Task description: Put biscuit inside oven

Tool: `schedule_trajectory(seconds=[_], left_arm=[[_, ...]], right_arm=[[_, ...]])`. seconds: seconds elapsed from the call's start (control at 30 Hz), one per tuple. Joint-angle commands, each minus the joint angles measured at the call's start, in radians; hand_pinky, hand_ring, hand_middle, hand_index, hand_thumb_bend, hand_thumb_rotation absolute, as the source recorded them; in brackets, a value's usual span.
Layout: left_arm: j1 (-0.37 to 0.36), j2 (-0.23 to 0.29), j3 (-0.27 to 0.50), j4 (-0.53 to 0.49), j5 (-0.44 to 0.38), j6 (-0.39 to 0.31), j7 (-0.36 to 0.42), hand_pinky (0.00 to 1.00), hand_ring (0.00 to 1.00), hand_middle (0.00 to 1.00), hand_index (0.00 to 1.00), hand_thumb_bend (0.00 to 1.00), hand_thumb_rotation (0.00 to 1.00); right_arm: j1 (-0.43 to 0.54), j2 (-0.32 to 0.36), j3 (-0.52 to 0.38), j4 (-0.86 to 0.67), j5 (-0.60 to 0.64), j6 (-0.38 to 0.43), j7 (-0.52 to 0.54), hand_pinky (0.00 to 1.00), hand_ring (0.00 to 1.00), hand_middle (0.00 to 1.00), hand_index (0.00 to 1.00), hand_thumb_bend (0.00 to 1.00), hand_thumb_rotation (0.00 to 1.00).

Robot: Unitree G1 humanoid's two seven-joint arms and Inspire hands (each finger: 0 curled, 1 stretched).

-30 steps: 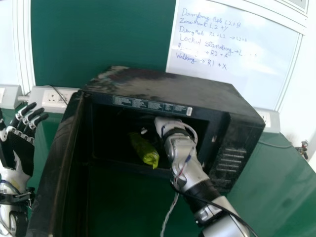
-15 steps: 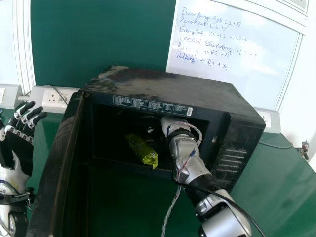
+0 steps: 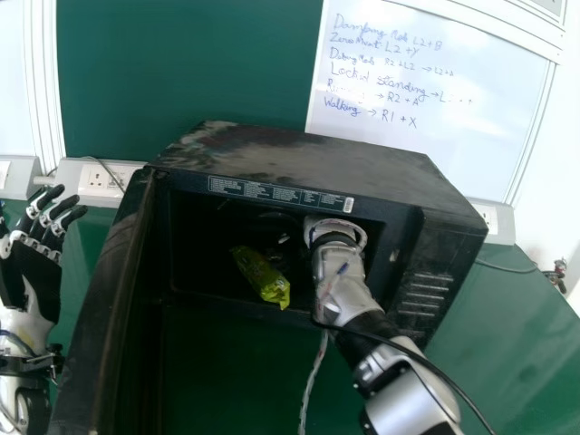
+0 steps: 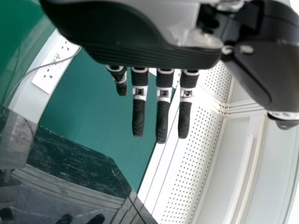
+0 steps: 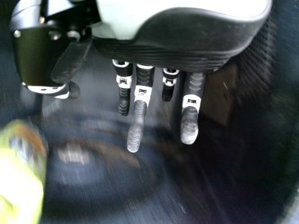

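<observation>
Inside oven (image 3: 317,163) — right robot hand (image 3: 318,225), fingers extended.

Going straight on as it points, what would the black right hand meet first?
Likely the dark inner surface of the boxy black oven; depth is unclear. The shiny green packet lies beside the right hand's line.

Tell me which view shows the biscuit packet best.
The head view: it shows the packet end to end in the oven. The right wrist view catches one part, cut off at the edge; the left wrist view faces the left hand and green board.
</observation>
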Motion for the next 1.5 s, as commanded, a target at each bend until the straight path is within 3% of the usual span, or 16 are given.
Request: schedule_trajectory(seconds=[0.0, 0.1, 0.27, 0.57, 0.67, 0.77, 0.9, 0.93, 1.03, 1.1, 1.2, 1.27, 1.33, 1.47], left_arm=[[-0.003, 0.002, 0.003, 0.007, -0.013, 0.002, -0.003, 0.69, 0.67, 0.67, 0.70, 0.71, 0.61], [-0.007, 0.004, 0.003, 0.011, -0.012, 0.003, -0.003, 0.68, 0.67, 0.66, 0.70, 0.72, 0.60], [-0.007, 0.009, 0.000, 0.014, -0.002, -0.006, -0.015, 0.69, 0.67, 0.66, 0.69, 0.70, 0.61], [-0.004, 0.011, 0.001, 0.001, 0.003, 0.008, -0.006, 0.68, 0.67, 0.66, 0.68, 0.70, 0.62], [-0.005, 0.011, 0.002, -0.003, -0.002, 0.017, -0.002, 0.68, 0.67, 0.66, 0.69, 0.71, 0.62], [-0.010, 0.013, 0.002, -0.001, 0.000, 0.019, -0.003, 0.68, 0.68, 0.66, 0.70, 0.71, 0.62], [-0.015, 0.010, -0.002, 0.001, 0.010, 0.017, 0.002, 0.68, 0.67, 0.66, 0.70, 0.71, 0.62], [-0.016, 0.009, -0.003, 0.002, 0.013, 0.016, 0.003, 0.67, 0.67, 0.66, 0.70, 0.72, 0.62], [-0.016, 0.009, -0.003, 0.001, 0.012, 0.019, 0.005, 0.67, 0.67, 0.66, 0.70, 0.72, 0.62], [-0.017, 0.010, -0.003, 0.000, 0.008, 0.022, 0.005, 0.67, 0.67, 0.66, 0.70, 0.72, 0.62], [-0.018, 0.011, -0.003, 0.002, 0.008, 0.020, 0.004, 0.67, 0.67, 0.66, 0.70, 0.71, 0.63], [-0.018, 0.011, -0.002, 0.003, 0.004, 0.018, 0.000, 0.67, 0.67, 0.66, 0.70, 0.71, 0.63], [-0.015, 0.014, -0.001, 0.004, 0.009, 0.018, -0.001, 0.67, 0.67, 0.66, 0.69, 0.71, 0.63], [-0.008, 0.016, -0.001, 0.001, 0.005, 0.022, -0.004, 0.67, 0.66, 0.65, 0.69, 0.72, 0.63]], right_arm=[[-0.045, -0.013, 0.025, -0.032, -0.013, 0.018, 0.067, 0.18, 0.26, 0.47, 0.70, 0.57, 0.00], [-0.024, -0.044, 0.024, -0.147, -0.012, 0.063, 0.150, 0.20, 0.29, 0.47, 0.69, 0.57, 0.00], [0.063, -0.096, 0.016, -0.368, -0.022, 0.138, 0.207, 0.14, 0.21, 0.47, 0.80, 0.58, 0.00], [0.190, -0.128, 0.020, -0.599, -0.064, 0.226, 0.211, 0.16, 0.23, 0.47, 0.77, 0.56, 0.00], [0.240, -0.138, 0.024, -0.681, -0.102, 0.248, 0.199, 0.27, 0.38, 0.48, 0.73, 0.56, 0.00], [0.277, -0.141, 0.030, -0.748, -0.150, 0.278, 0.212, 0.27, 0.40, 0.48, 0.69, 0.56, 0.00], [0.320, -0.158, 0.040, -0.831, -0.213, 0.284, 0.238, 0.29, 0.44, 0.49, 0.65, 0.56, 0.00], [0.331, -0.162, 0.040, -0.851, -0.230, 0.285, 0.247, 0.35, 0.51, 0.49, 0.65, 0.56, 0.00], [0.379, -0.170, 0.017, -0.943, -0.261, 0.285, 0.265, 0.42, 0.59, 0.49, 0.67, 0.56, 0.00], [0.410, -0.177, 0.006, -0.998, -0.283, 0.280, 0.280, 0.44, 0.58, 0.49, 0.67, 0.56, 0.00], [0.446, -0.177, -0.014, -1.060, -0.313, 0.283, 0.303, 0.35, 0.48, 0.49, 0.68, 0.56, 0.00], [0.473, -0.174, -0.033, -1.103, -0.331, 0.282, 0.314, 0.35, 0.48, 0.49, 0.70, 0.55, 0.00], [0.498, -0.174, -0.051, -1.147, -0.348, 0.276, 0.332, 0.41, 0.54, 0.49, 0.70, 0.55, 0.00], [0.549, -0.169, -0.087, -1.237, -0.377, 0.265, 0.368, 0.44, 0.59, 0.49, 0.75, 0.55, 0.00]])
